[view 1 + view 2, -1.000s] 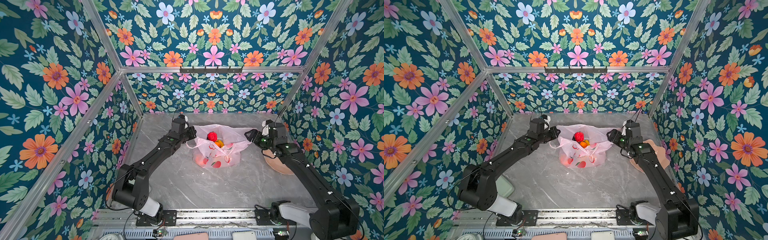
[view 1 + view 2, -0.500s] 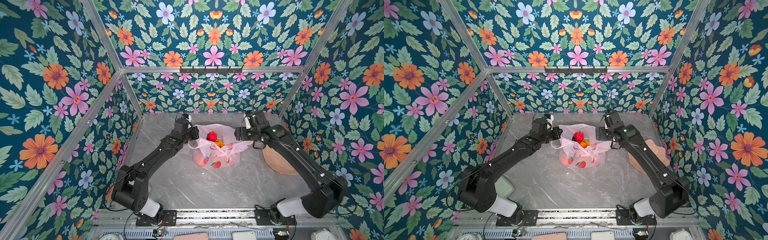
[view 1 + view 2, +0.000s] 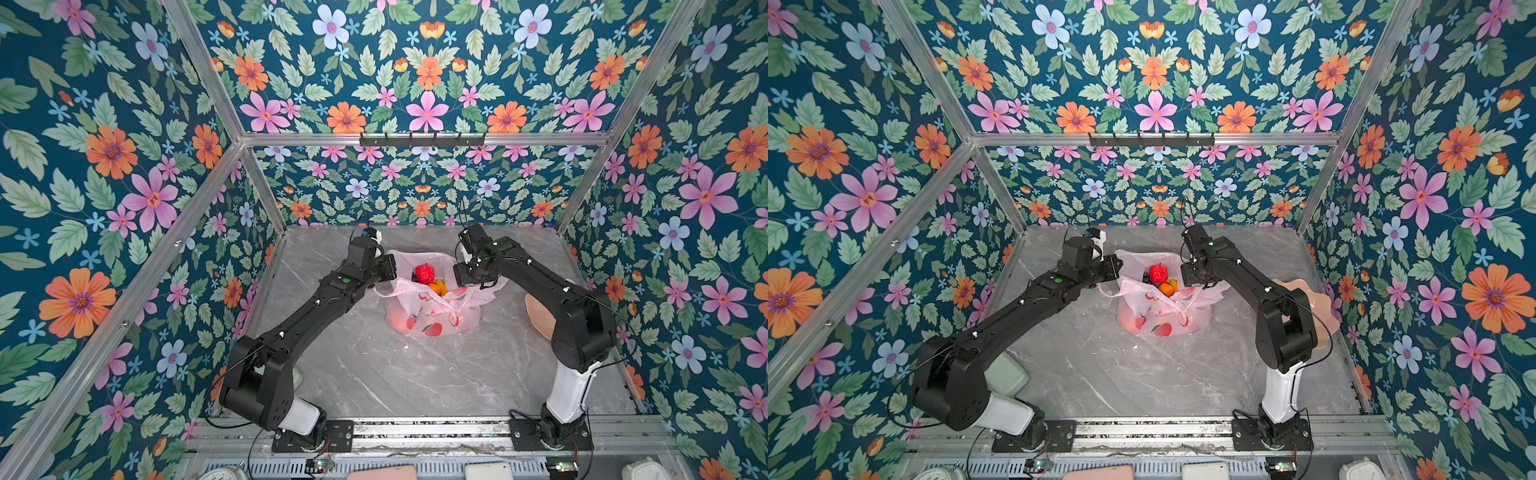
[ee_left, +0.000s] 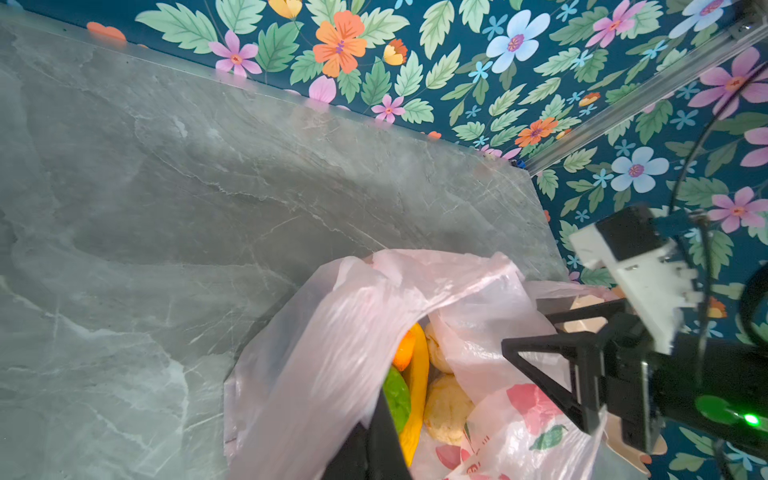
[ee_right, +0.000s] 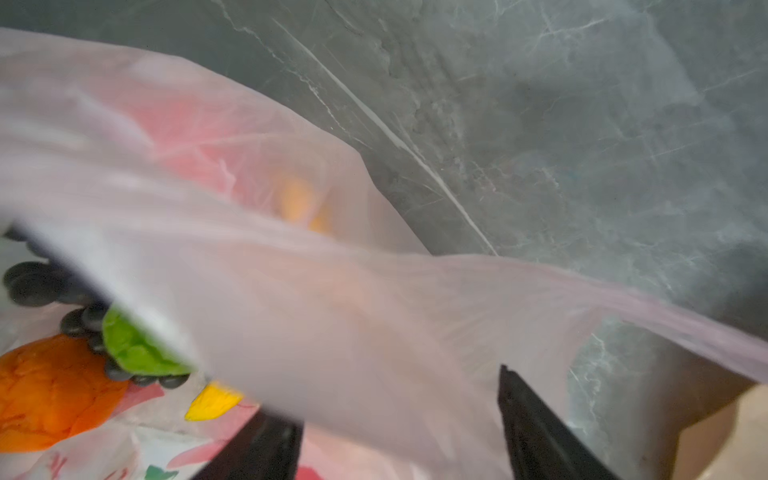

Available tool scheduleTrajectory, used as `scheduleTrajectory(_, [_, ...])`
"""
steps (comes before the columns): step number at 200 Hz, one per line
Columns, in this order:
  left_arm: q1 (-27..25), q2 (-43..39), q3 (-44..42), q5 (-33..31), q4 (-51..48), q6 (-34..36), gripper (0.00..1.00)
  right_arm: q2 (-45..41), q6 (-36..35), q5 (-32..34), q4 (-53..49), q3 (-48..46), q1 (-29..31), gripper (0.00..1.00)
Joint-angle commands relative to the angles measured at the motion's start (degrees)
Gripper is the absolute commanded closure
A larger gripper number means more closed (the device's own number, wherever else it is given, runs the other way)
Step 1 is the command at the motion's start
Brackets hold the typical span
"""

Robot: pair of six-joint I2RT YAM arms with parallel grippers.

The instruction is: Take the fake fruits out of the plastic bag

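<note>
Grey marble tabletop (image 3: 415, 374), floral walls (image 3: 428, 75), black hook rail (image 3: 422, 139), peach scalloped plate (image 3: 1323, 309) at right, pale green object (image 3: 1009, 374)

Both arms stretch forward over the counter and bend inward, wrists tipped down. The left gripper (image 3: 380, 286) is clamped on the rim of the plastic bag (image 3: 432, 326). The right gripper (image 4: 524, 332) hangs with its jaws apart.

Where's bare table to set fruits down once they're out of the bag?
Widest bare table: between the bag and the front rail. A narrower strip lies between bag and back wall. Crowded: the bag mouth, with left gripper and right gripper at its edges; the right side, where the plate sits under the right arm.
</note>
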Motion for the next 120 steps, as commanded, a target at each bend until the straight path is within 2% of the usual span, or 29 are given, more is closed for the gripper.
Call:
scheduleTrajectory(1, [1.3,-1.0,0.6,-2.1,-2.6,1.5,1.00,0.3,1.8,1.7,-1.2,1.3,-1.4,0.54])
scheduleTrajectory(12, [3.2,-2.5,-0.6,-0.8,-1.7,1.5,1.00,-1.3,4.3,-1.3,0.2,0.5,-3.7,0.69])
scheduleTrajectory(28, [6.4,-4.3,-1.9,0.6,-0.4,2.0,1.00,-5.0,9.7,-9.5,4.8,-2.9,-8.3,0.88])
scheduleTrajectory(42, [8.6,-5.5,-2.1,0.8,0.2,3.3,1.00,-7.8,12.8,-16.6,9.2,-6.3,-10.6,0.94])
scheduleTrajectory(56, [9.6,-5.7,-1.4,0.8,1.3,4.4,1.00,-9.6,13.2,-19.0,10.9,-7.6,-10.2,1.00])
scheduleTrajectory(76, [9.7,-3.6,2.2,0.2,-0.9,6.3,1.00,-12.2,15.7,-21.9,13.7,-9.3,-9.4,1.00])
scheduleTrajectory(99, [9.7,3.4,11.9,-1.6,-12.9,8.9,1.00,-15.9,17.4,-23.0,15.7,-11.4,-7.9,1.00])
scheduleTrajectory(120, [9.6,5.9,14.5,-4.1,-19.3,9.2,0.81,-18.1,17.9,-22.4,16.4,-13.3,-6.3,1.00])
